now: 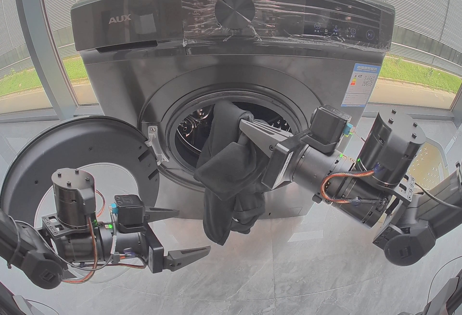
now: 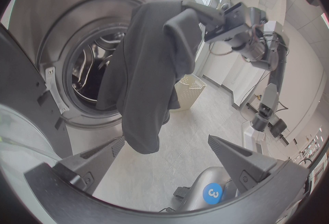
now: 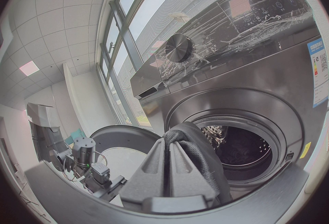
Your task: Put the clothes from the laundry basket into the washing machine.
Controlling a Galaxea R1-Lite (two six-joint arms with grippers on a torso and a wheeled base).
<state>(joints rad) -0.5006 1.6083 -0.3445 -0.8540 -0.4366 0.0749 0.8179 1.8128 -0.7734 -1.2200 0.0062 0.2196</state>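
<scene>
A dark grey washing machine (image 1: 231, 56) stands in front of me with its round door (image 1: 72, 162) swung open to the left. My right gripper (image 1: 243, 127) is shut on a dark grey garment (image 1: 231, 171) right at the drum opening (image 1: 192, 130). The cloth hangs down over the opening's lower rim toward the floor. In the right wrist view the fingers (image 3: 171, 163) pinch the garment (image 3: 192, 139) in front of the drum (image 3: 240, 152). My left gripper (image 1: 192, 231) is open and empty, low at the left near the open door. The left wrist view shows the hanging garment (image 2: 150, 74).
A cream laundry basket (image 2: 188, 91) stands on the pale tiled floor to the right of the washer. Large windows are behind the machine. The open door takes up the room at the left; bare floor lies in front of the washer.
</scene>
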